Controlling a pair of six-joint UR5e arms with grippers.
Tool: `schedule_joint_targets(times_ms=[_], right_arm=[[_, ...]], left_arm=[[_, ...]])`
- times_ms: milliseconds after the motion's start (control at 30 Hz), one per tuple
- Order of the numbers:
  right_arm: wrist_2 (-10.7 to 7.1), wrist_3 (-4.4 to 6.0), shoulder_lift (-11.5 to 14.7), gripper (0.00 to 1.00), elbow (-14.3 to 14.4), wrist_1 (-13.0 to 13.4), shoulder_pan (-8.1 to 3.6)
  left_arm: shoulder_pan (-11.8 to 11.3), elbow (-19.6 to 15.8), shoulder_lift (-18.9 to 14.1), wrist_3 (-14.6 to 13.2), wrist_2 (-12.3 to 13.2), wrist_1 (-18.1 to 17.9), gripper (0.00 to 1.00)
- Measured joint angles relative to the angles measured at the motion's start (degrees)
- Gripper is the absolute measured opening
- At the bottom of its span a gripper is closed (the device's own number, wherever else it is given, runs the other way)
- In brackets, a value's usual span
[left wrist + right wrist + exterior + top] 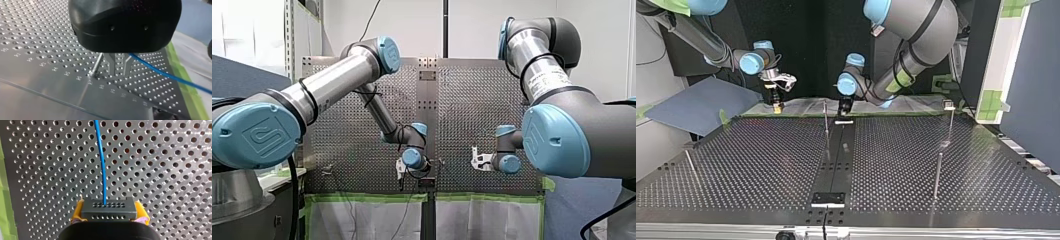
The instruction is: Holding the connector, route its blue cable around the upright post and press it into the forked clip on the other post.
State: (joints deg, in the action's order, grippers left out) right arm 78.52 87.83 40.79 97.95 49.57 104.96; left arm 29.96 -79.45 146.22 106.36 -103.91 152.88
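Perforated table (162,157), connector (109,208) clamped in right gripper (109,213)

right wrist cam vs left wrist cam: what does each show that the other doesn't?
Right wrist only: the connector clamped between my right end effector's yellow pads, with the blue cable leaving its holed face.
Left wrist only: my left end effector over the table, and an upright post just beside it.
Both: the blue cable, the perforated table and green tape along its edge.
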Motion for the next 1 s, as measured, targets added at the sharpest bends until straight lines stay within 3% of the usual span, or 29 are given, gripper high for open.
schedule_joint_targets(times_ms=[333,1000], right_arm=[[-0.30,-0.03,-0.1,0.00,0.0,-0.2,0.42],[-0.74,0.21,-0.4,0.00,0.0,0.5,0.53]], left_arm=[[-1.6,-0.2,0.0,3.0,-4.0,1.9,0.24],[-1.4,-0.6,-1.6,5.3,-14.0,-0.7,0.24]])
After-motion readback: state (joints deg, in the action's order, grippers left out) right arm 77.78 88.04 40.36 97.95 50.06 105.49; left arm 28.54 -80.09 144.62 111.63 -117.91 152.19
